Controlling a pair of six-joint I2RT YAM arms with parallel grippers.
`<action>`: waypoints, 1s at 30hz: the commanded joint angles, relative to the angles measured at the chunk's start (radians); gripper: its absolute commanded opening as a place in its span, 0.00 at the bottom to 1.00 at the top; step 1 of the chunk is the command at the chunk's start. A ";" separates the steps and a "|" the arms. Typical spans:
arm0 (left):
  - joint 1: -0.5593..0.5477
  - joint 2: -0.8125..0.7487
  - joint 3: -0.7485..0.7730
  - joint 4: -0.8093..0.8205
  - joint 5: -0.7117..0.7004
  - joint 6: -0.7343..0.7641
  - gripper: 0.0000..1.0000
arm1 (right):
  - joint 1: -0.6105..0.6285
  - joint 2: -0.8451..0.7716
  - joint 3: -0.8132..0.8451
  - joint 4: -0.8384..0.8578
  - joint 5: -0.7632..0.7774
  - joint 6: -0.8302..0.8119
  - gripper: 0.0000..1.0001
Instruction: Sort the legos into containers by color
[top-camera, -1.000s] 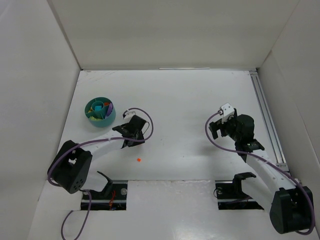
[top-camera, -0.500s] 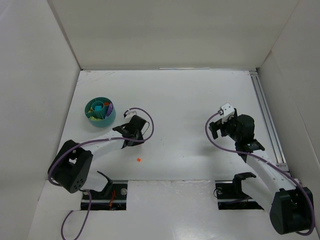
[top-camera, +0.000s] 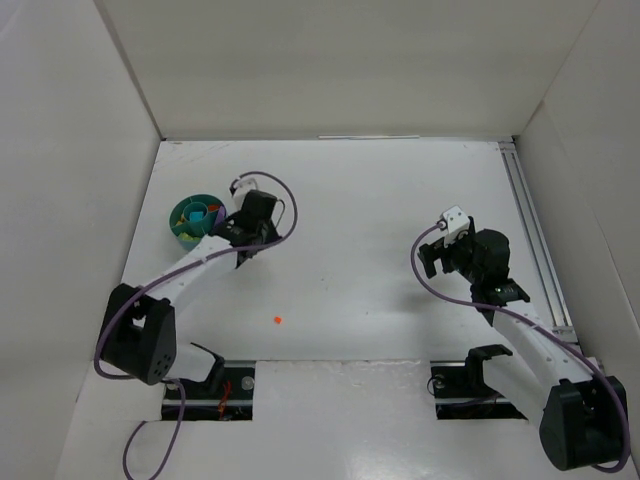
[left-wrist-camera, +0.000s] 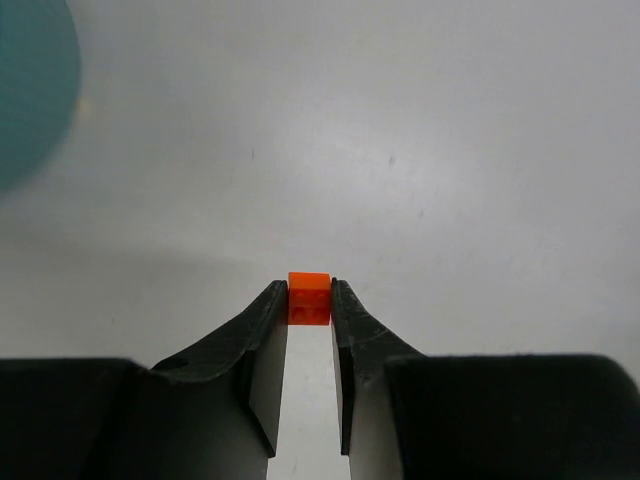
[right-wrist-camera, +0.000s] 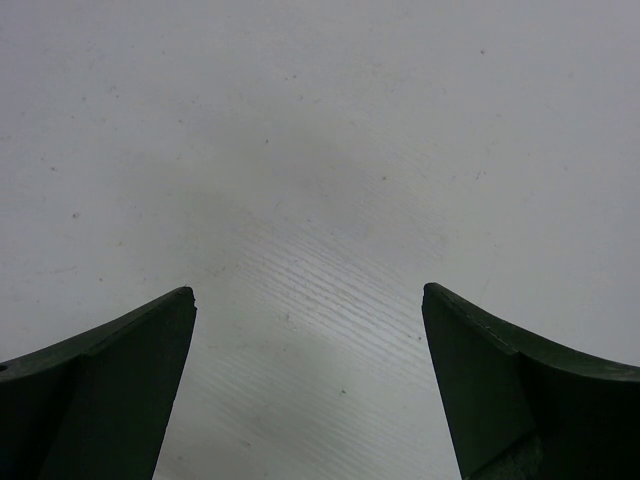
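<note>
Orange lego (left-wrist-camera: 309, 298), tiny and squarish, sits pinched between the left fingers (left-wrist-camera: 258, 345).

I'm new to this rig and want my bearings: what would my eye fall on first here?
The orange lego gripped by the left pincer, close by the teal tub of colourful pieces on the left of the table. A second orange bit lies alone nearer the arm bases, while the right pincer gapes wide over bare surface.

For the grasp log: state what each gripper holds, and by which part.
The left gripper pinches one orange lego by its two opposite sides. The right gripper, open, holds nothing.
</note>
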 joint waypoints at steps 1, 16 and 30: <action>0.097 0.008 0.153 0.026 -0.036 0.079 0.12 | 0.008 -0.015 -0.003 0.025 -0.014 0.000 0.99; 0.440 0.231 0.466 -0.057 -0.036 0.176 0.15 | 0.008 0.026 0.015 0.025 0.028 -0.018 0.99; 0.471 0.340 0.526 -0.097 -0.064 0.167 0.26 | 0.008 0.064 0.024 0.025 0.028 -0.018 0.99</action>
